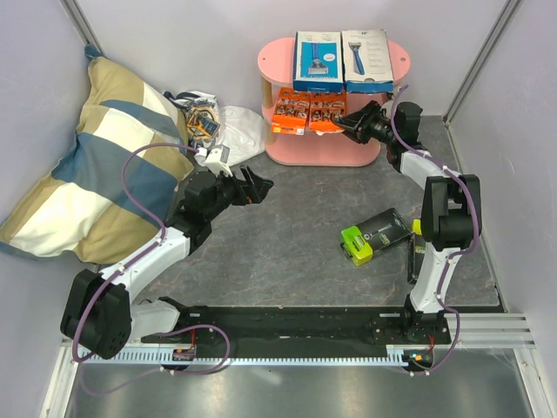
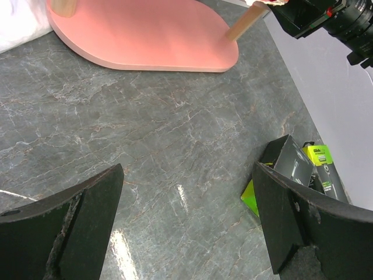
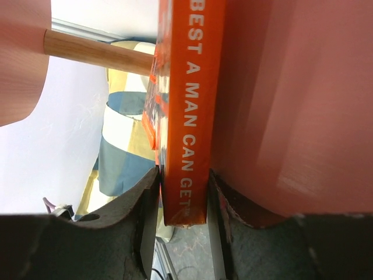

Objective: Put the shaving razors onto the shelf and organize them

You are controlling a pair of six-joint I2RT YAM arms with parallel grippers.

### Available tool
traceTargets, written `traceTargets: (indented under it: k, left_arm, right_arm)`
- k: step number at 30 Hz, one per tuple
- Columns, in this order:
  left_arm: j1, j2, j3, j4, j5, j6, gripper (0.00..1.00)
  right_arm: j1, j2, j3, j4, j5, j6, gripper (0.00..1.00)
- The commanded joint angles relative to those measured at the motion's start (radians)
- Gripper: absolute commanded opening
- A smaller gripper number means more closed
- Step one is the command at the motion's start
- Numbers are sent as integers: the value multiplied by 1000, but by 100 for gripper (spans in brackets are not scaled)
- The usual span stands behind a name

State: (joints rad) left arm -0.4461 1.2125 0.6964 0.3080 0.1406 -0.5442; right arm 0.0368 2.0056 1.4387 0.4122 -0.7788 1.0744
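**Near right of the table.** The lime-green-and-black box point(image 1: 372, 237) lies flat. The black box point(image 1: 414, 259) lies flat just beside the right arm's upright link. Neither is on the shelf yet. Such packs are judged to be light, stiff cardboard with a glossy skin. They are best pinched across the narrow width near mid-length, so they neither swing nor slip.

**Left of centre.** The left arm is folded low, with its forearm angled toward the table's middle. The left fingers point(image 2: 76, 227) are spread wide and hold nothing, above bare table.

**Far edge, centre.** Here stands the pink shelf point(image 1: 271, 54). The right arm is stretched forward and inward, its wrist level with the middle tier. The right fingers point(image 3: 116, 233) flank the end edge of an orange card point(image 3: 186, 116) lying against a pink board. Whether the pads press it or stand just clear cannot be told. The card is judged thin, light and rigid enough to slide in by one edge, though a twist would bend it. A second orange card point(image 1: 291, 111) sits beside it. The blue box point(image 1: 318, 61) and white box point(image 1: 365, 59) lie side by side on the top tier.
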Motion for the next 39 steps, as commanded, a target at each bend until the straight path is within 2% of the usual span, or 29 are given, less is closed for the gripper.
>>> traceTargets:
  k: [1,4,11,17,27,34,39]
  left_arm:
    - [3,-5,5,39,11,12,98]
    - [3,-2,6,43,11,9,98]
    - [3,39,52,40,22,10,98]
    - [3,73,109,8,24,38,98]
    - [0,145,196,16,50,44,97]
    - [-5,139,181,28,50,55,97]
    - [-5,116,150,48,47,56,97]
  right_arm:
    - [-2,-36,-41,25,46,-8,47]
    - [-2,-44,-58,31,53,-8,52]
    - [-2,-53,-61,-9,59,-36,71]
    - [-2,-80,-66,-124,93,-120,83]
    - [-2,-111,-138,-105,95,-136,90]
    - [-3,-180,-224,-4,87,-117,95]
    - [-5,-257,-261,-18,96,-134,98]
